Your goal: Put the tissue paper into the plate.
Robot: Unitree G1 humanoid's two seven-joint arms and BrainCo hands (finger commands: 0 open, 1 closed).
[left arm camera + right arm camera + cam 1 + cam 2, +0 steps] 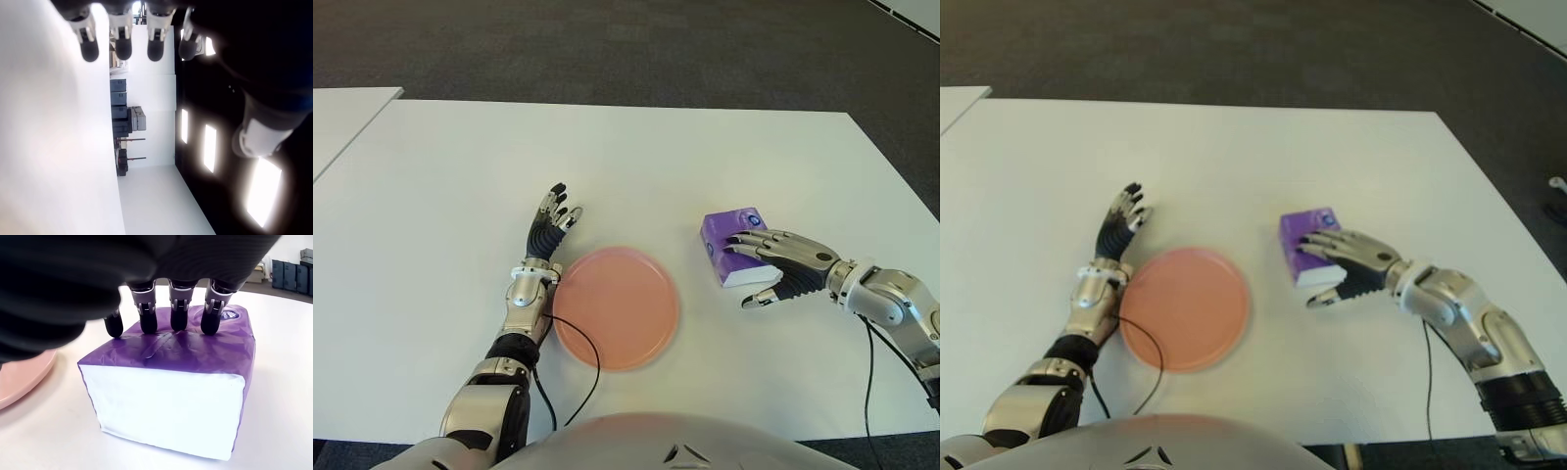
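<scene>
A purple tissue pack (722, 225) with a white end face lies on the white table (705, 157), to the right of the pink plate (617, 306). My right hand (744, 272) reaches over the pack from the right. Its fingertips (178, 318) touch the pack's purple top (166, 352), while the thumb is spread apart at the near side, so nothing is clasped. My left hand (553, 217) shows at the plate's left rim, fingers stretched out and holding nothing.
A black cable (590, 364) loops from my left forearm across the plate's near edge. A second white table (342, 108) stands at the far left. Dark carpet (626, 49) lies beyond the table's far edge.
</scene>
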